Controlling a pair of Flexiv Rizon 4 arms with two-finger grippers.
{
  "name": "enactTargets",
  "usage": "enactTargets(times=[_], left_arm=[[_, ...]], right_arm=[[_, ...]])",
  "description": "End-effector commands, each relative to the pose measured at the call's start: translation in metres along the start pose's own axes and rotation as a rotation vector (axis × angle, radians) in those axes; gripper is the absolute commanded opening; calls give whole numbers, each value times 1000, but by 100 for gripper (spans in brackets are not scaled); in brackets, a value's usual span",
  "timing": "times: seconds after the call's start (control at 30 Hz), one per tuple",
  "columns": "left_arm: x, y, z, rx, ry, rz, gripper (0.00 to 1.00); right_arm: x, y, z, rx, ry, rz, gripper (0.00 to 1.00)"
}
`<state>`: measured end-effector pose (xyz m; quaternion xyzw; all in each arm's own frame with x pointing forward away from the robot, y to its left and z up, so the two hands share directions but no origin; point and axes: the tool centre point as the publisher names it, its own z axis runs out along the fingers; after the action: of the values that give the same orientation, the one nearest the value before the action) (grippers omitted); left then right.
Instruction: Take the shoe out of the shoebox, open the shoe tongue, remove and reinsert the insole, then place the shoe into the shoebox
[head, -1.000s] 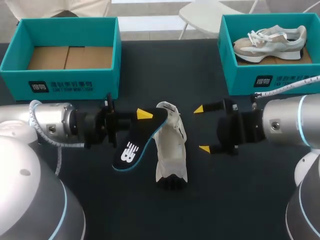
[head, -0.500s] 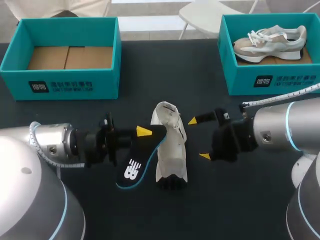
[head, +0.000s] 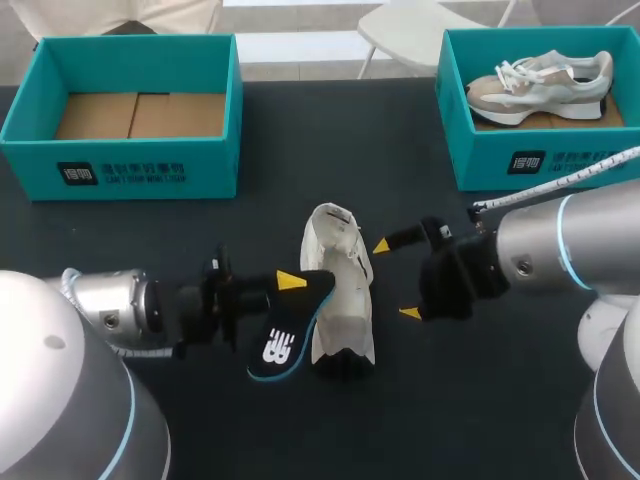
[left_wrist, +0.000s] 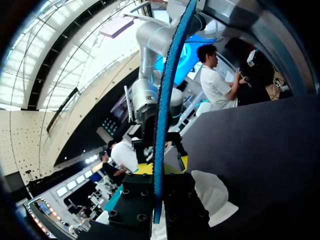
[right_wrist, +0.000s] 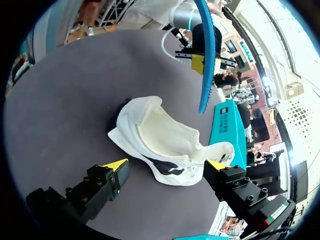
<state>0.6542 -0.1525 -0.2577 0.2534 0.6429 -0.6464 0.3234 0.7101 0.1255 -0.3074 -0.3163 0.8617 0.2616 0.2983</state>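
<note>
A white shoe (head: 338, 300) lies on the dark table at the middle, its opening facing my right gripper (head: 396, 279). That gripper stands open just right of the shoe, not touching it. In the right wrist view the shoe (right_wrist: 160, 137) lies just ahead of the spread yellow fingertips (right_wrist: 116, 165). My left gripper (head: 285, 282) is shut on a black insole with a blue rim (head: 285, 340), held in the air to the left of the shoe. From the left wrist the insole (left_wrist: 162, 115) shows edge-on between the fingers, with the shoe (left_wrist: 212, 195) beside it.
An empty teal shoebox (head: 120, 165) stands at the back left. A second teal shoebox (head: 540, 160) at the back right holds another shoe (head: 545, 82). The table's front strip is bare dark cloth.
My left gripper has carried the insole toward the table's front and lowered it beside the shoe. My right gripper has come down, still open.
</note>
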Motion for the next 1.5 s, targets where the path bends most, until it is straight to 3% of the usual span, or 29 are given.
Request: enactTargets(times=[0.03,0.23,0.3,0.4,0.47,0.9,0.93,1.13,1.5], left_arm=[[0,1,2,-1,-1,1,0],[0,1,2,-1,-1,1,0],[0,1,2,-1,-1,1,0],[0,1,2,-1,-1,1,0],[0,1,2,-1,-1,1,0],[0,1,2,-1,-1,1,0],[0,1,2,-1,-1,1,0],[0,1,2,-1,-1,1,0],[-2,-2,31,-5,30,-15,0]], right_arm=[[3,-2,-4,-25,-5,-2,100],[3,-2,-4,-25,-5,-2,100],[2,1,-6,-24,13,70,100],[4,5,-13,-6,33,310,100],[3,9,-15,-25,34,337,100],[-2,13,-20,-26,59,297,100],[-4,13,-15,-12,101,328,100],[-4,14,0,15,81,409,100],[10,8,20,-1,98,490,100]])
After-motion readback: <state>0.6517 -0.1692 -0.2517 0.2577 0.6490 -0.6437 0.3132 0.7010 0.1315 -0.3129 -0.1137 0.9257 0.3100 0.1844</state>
